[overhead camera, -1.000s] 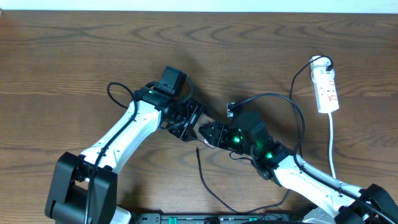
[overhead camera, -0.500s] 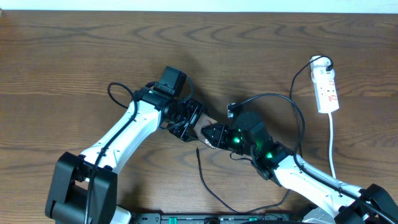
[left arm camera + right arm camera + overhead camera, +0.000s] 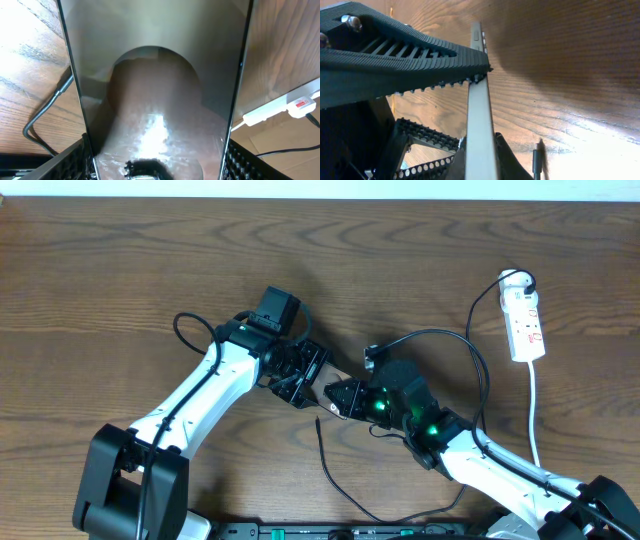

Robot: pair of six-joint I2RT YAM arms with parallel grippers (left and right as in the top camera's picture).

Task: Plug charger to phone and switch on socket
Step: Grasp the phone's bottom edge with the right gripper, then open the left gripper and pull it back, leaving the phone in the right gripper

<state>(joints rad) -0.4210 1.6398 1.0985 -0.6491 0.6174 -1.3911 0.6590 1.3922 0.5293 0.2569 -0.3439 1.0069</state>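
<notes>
Right between the two arms, the flat dark brown-black glossy phone (image 3: 160, 100) is held up off the brown wooden table (image 3: 120, 260), so it is the handiest mark for placing the rest. The left gripper (image 3: 298, 376) is pinched onto the phone: in the left wrist view the slab fills the frame, and the ribbed black fingers (image 3: 75, 162) press against its two long sides at the bottom corners.

The right gripper (image 3: 343, 395) sits at the phone's edge on the opposite side, close to the left one. In the right wrist view the phone stands edge-on as a thin pale strip. The toothed black fingers (image 3: 420, 55) are almost shut, pinching that edge between them.

The long thin black charger cable (image 3: 326, 460) lies on the table near the phone, on the side toward the arm bases. Its free end points up at the phone but stays apart from it, and neither gripper holds it.

The white elongated power-strip socket with red markings (image 3: 526, 325) lies well apart from the phone, out beyond the right arm. Its white cord (image 3: 536, 420) trails back toward the arm bases.
</notes>
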